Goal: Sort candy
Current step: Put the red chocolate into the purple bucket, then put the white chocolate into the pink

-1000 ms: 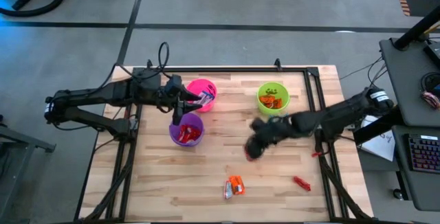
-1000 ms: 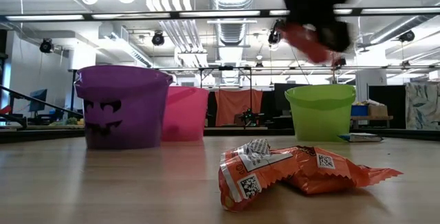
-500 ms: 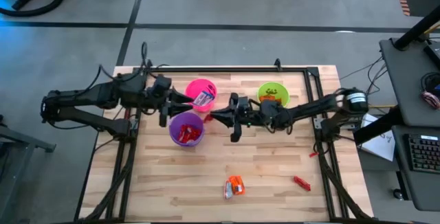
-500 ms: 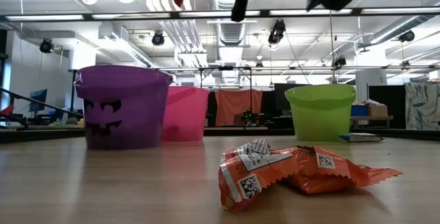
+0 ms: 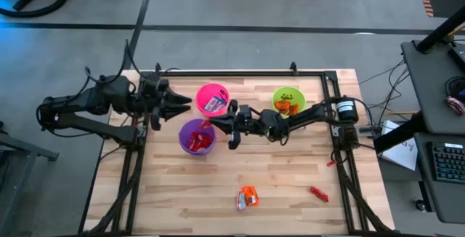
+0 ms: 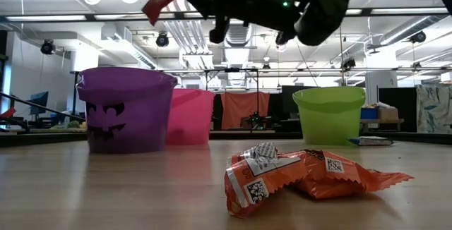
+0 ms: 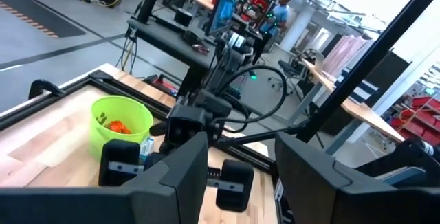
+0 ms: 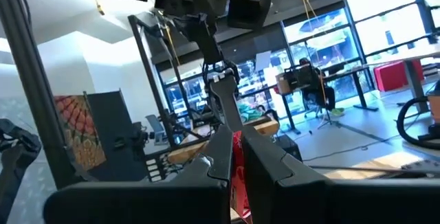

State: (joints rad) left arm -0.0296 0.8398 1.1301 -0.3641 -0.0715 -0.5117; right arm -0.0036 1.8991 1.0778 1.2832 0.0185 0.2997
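Right gripper [image 5: 216, 121]: we record its fingers pinching a red-wrapped candy [image 5: 207, 123] above the purple cup [image 5: 197, 136]. Left gripper [image 5: 183, 104]: fingers spread, beside the pink cup [image 5: 212, 99]. Orange candies [image 5: 248, 197] lie on the table [image 5: 290, 186].

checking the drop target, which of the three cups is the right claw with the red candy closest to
The purple cup. The right claw, shut on a red candy, hangs at its rim, while the pink cup sits farther back and the green cup lies behind along the arm.
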